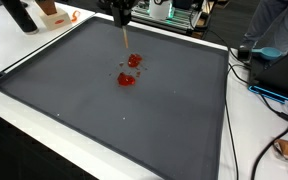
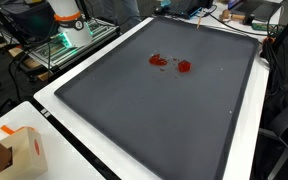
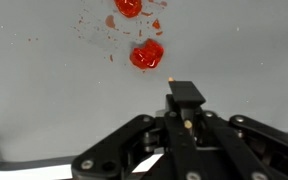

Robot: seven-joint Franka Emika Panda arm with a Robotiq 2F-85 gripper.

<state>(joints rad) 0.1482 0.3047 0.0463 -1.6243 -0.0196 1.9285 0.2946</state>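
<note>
**Q:** Red on grey: what are the marks at mid-figure?

**A:** Two patches of red matter on a dark grey mat [image 1: 174, 130], which covers most of the white bench [image 1: 24, 45]. In the wrist view the nearer red blob [image 3: 146, 55] lies just ahead of the tool. The farther red blob [image 3: 129, 8] sits beyond it, ringed by small red flecks [image 3: 84, 20]. Both lie inside the mat, on the half toward its far edge in an exterior view and about midway between its side edges. What the red substance is cannot be told.

**Q:** And the claw?

**A:** The claw [image 3: 184, 92] hangs over the mat close to that same far edge. Its fingers are pressed together, pinching a thin stick [image 1: 125, 38] of pale wood colour.

**Q:** How is the stick oriented?

**A:** Its long axis runs nearly upright, tip downward, with a slight lean toward the mat's centre. The tip does not touch the mat.

**Q:** Which relation matters most?

**A:** The direction from tool to blob. From the claw, the nearer red blob lies inward, toward the mat's centre. In the wrist view it appears just beyond the stick's tip and a little to the picture's left of it, close but apart. The farther red blob continues roughly along that inward line.
</note>
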